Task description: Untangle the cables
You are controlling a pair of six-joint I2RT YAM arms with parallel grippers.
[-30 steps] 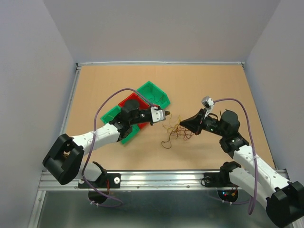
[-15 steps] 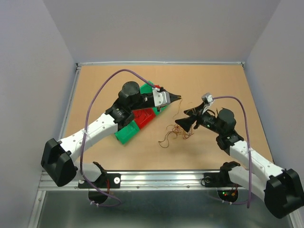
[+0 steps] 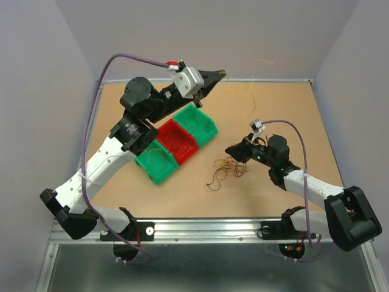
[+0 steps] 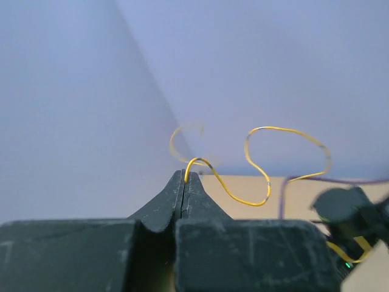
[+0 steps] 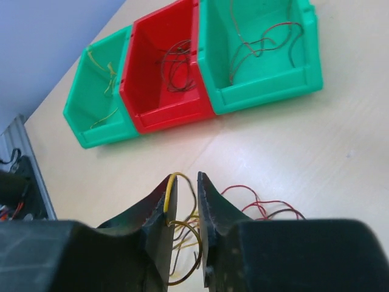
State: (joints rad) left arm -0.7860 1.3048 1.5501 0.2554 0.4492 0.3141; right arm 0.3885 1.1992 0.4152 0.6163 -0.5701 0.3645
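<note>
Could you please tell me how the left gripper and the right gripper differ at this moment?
The left gripper is raised high in the air, while the right gripper sits low by the clump of cables on the table. The left gripper's jaws are pressed shut on a yellow cable, whereas the right gripper's jaws stand slightly apart. Both have dark, tapered fingers.

red bin [image 5: 175, 115], flanking green bins [image 5: 267, 91], tan table [image 3: 292, 109]

No legible text or markings anywhere
</note>
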